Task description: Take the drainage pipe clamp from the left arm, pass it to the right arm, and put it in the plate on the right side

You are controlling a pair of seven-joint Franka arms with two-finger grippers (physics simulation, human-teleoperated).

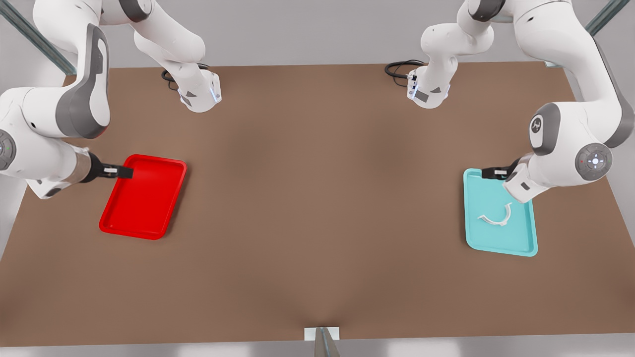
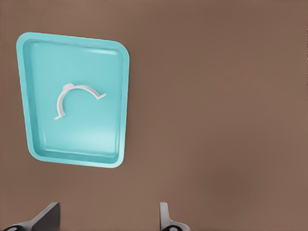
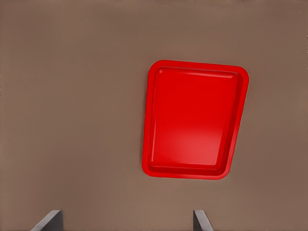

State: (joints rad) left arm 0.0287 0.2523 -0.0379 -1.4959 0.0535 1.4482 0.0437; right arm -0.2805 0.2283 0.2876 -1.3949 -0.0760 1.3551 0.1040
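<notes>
The drainage pipe clamp is a thin white half-ring lying flat in a teal tray on the front view's right. In the left wrist view the clamp rests in the middle of that tray. My left gripper hovers over the tray's far edge, open and empty, with its fingertips spread wide. The plate is a bright red tray on the front view's left, with nothing in it. Over its far corner my right gripper hangs open, fingers apart.
Both trays sit on a wide brown table. The two arm bases with black cables stand at the far edge. A metal post rises at the middle of the near edge.
</notes>
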